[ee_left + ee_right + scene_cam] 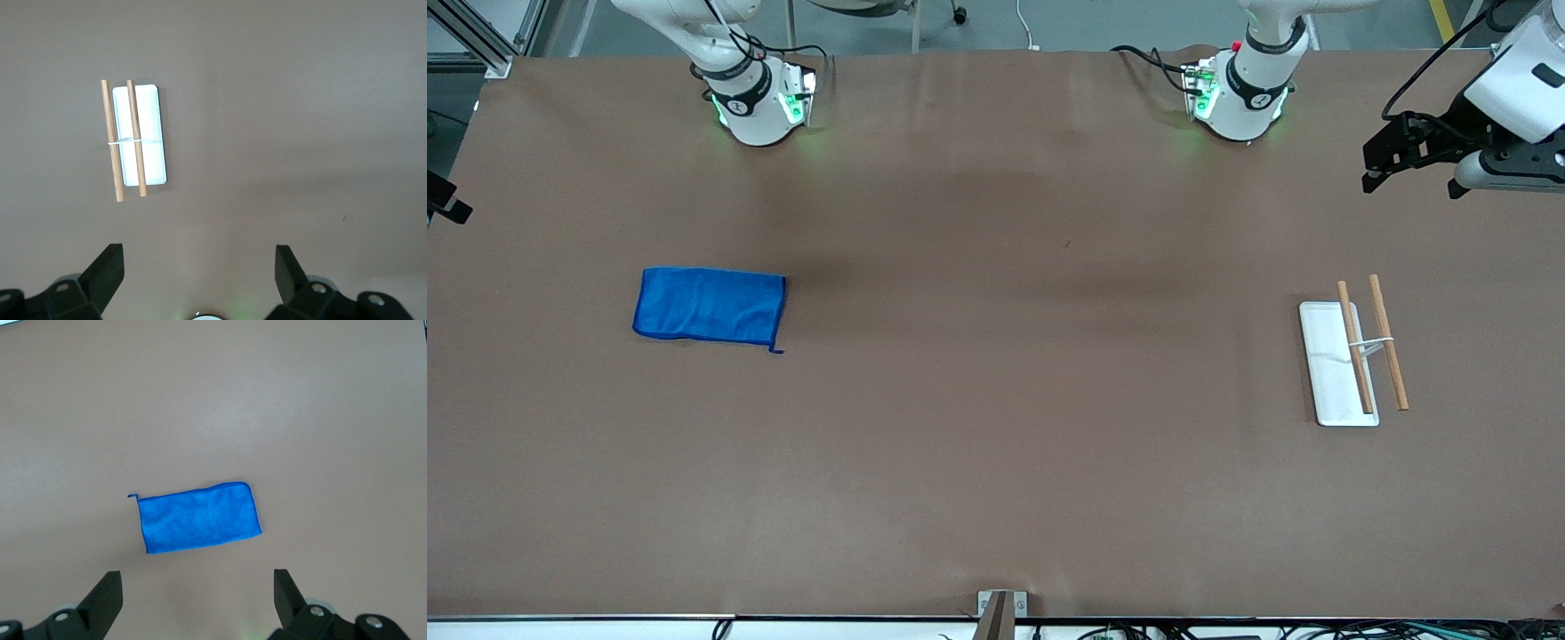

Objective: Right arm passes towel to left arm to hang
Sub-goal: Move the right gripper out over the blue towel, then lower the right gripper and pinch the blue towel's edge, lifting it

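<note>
The blue towel lies flat on the brown table toward the right arm's end, its corner loop on the side nearer the front camera. In the right wrist view the towel sits well below my right gripper, which hangs high over the table, open and empty. My left gripper is also open and empty, high over the table at the left arm's end. It is not over the rack.
A white rack base with two wooden rods across it stands toward the left arm's end; the left wrist view shows the rack too. The two arm bases stand at the table's back edge.
</note>
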`<action>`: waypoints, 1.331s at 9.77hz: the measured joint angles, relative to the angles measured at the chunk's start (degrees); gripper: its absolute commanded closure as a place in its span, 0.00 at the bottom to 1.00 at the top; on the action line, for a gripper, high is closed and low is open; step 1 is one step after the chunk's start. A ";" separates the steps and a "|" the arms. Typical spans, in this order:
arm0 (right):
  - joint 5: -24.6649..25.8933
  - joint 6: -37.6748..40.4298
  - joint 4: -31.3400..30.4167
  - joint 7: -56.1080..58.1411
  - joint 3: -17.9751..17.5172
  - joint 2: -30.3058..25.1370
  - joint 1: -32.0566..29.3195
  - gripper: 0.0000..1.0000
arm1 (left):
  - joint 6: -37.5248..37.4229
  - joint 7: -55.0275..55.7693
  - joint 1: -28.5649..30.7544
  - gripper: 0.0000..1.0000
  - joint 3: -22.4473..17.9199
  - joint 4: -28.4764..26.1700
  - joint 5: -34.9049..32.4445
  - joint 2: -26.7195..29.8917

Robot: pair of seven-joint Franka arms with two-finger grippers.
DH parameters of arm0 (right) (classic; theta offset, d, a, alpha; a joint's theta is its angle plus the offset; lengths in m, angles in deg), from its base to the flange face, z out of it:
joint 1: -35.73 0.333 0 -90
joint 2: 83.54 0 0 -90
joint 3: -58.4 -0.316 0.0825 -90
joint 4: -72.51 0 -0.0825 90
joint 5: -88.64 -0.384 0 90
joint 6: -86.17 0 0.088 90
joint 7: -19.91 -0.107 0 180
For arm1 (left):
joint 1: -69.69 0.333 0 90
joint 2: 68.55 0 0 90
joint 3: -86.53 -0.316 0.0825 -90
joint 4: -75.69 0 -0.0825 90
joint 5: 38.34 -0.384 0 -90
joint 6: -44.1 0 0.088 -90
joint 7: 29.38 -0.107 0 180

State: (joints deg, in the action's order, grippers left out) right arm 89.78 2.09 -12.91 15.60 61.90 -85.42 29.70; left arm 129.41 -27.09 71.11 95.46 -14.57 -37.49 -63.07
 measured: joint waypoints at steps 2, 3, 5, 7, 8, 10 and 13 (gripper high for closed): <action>0.00 0.00 0.00 0.00 0.01 0.00 0.00 0.00 | 0.01 0.00 0.00 0.00 -0.01 0.07 -0.24 0.00; 0.00 0.02 0.00 0.10 0.00 0.03 0.01 0.00 | 0.01 0.00 0.00 0.00 -0.01 0.08 -0.25 0.00; 0.00 0.26 -0.05 3.88 -0.02 0.90 0.02 0.00 | 0.03 0.02 0.02 0.00 -0.02 0.19 -0.25 0.00; 0.06 -0.26 -2.61 6.02 0.00 2.60 0.01 0.00 | 0.03 0.02 0.15 0.00 -0.06 0.21 -0.26 -0.01; 0.08 -2.58 -5.87 6.33 -0.01 3.22 0.02 0.00 | 0.03 -0.02 0.16 0.00 -0.07 0.21 -0.26 -0.01; 0.16 -13.88 -16.21 6.76 -0.03 3.99 0.03 0.00 | 0.03 -0.08 0.16 0.00 -0.07 0.22 -0.26 -0.03; 0.31 -38.15 -36.19 7.17 -0.08 4.83 0.09 0.00 | 0.03 -0.08 -0.06 0.00 0.02 0.22 -0.25 -0.12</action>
State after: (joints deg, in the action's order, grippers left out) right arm 90.09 -36.06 -49.10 22.77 61.83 -80.59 29.79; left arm 129.44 -27.18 71.06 95.48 -14.36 -37.75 -63.19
